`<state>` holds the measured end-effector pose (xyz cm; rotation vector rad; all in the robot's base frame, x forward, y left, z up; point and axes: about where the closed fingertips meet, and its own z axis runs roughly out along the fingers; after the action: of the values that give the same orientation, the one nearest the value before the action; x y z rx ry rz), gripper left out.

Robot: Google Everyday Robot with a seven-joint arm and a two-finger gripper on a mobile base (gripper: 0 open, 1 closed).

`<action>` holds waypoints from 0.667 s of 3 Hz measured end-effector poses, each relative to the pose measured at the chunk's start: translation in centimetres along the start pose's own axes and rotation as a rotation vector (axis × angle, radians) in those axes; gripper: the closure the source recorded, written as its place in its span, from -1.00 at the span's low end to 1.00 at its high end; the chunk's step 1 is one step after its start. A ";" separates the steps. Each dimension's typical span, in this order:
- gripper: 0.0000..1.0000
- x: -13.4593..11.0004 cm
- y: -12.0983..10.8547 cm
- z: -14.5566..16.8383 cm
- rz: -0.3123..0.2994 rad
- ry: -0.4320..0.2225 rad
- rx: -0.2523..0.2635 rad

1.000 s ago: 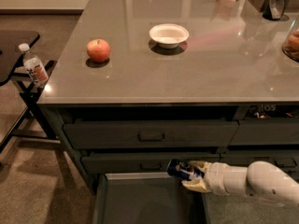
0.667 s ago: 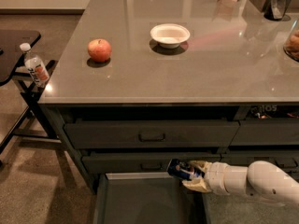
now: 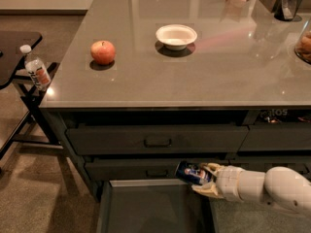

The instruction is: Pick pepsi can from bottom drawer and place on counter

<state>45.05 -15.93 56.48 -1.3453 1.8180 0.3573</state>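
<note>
Hand (image 3: 204, 179) and pepsi can (image 3: 190, 172) have barely shifted since the earlier frame. Apple (image 3: 103, 52) and white bowl (image 3: 176, 35) stand on desk (image 3: 146, 84). Bottom drawer (image 3: 146, 210) is pulled open. Hand is closed around the can, which lies sideways at the drawer's rear right corner

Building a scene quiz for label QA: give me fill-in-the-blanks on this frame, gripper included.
1. The gripper, shut on the pepsi can, is above the bottom drawer, which stands ____.
2. On the counter, the fruit left of the white bowl is an ____.
3. The clear bottle stands near the picture's ____ edge.
Missing words: open; apple; left.
</note>
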 end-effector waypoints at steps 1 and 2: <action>1.00 -4.0 -1.6 -5.2 -0.079 -0.029 0.088; 1.00 -7.3 -3.3 -9.7 -0.128 -0.068 0.141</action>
<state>44.35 -18.66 68.75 -1.3277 1.6597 0.2006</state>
